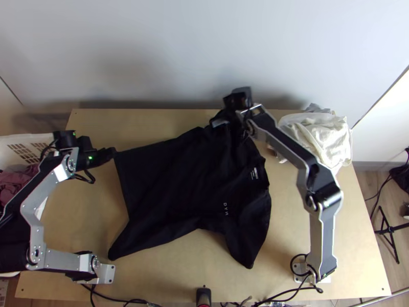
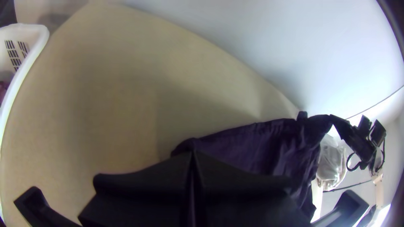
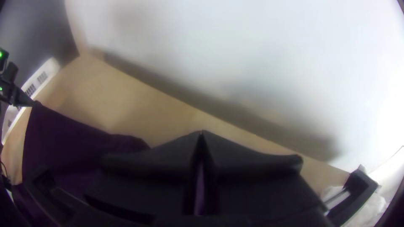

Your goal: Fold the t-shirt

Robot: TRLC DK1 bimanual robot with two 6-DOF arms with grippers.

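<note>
Top view: t-shirt (image 1: 176,179), black, being laid spread but skewed on the table (image 1: 153,281); its hem corner is being grasped by the left gripper (image 1: 113,151), and its far sleeve area is apparently being grasped by the right gripper (image 1: 217,122). The collar (image 1: 263,173) is being left loose on the base side of the right gripper; the near hem corner (image 1: 116,251) is being left loose between the left gripper and its base. Pale cloth (image 1: 327,138) is being kept just beside the right gripper, outward. Left wrist view: fingers being clenched together, dark fabric being pinched at the tips; the far edge is being stretched from them towards the right gripper, with small creases. Right wrist view: fingers being closed at the tips, fabric being seen beneath and between them. For a clean fold, both grips are probably being required to travel at one pace, towards the bases, with that edge being kept taut; by uneven pull, the body is being put at risk of twisting, the slack near sleeve (image 1: 243,245) of being trapped in a bunch
</note>
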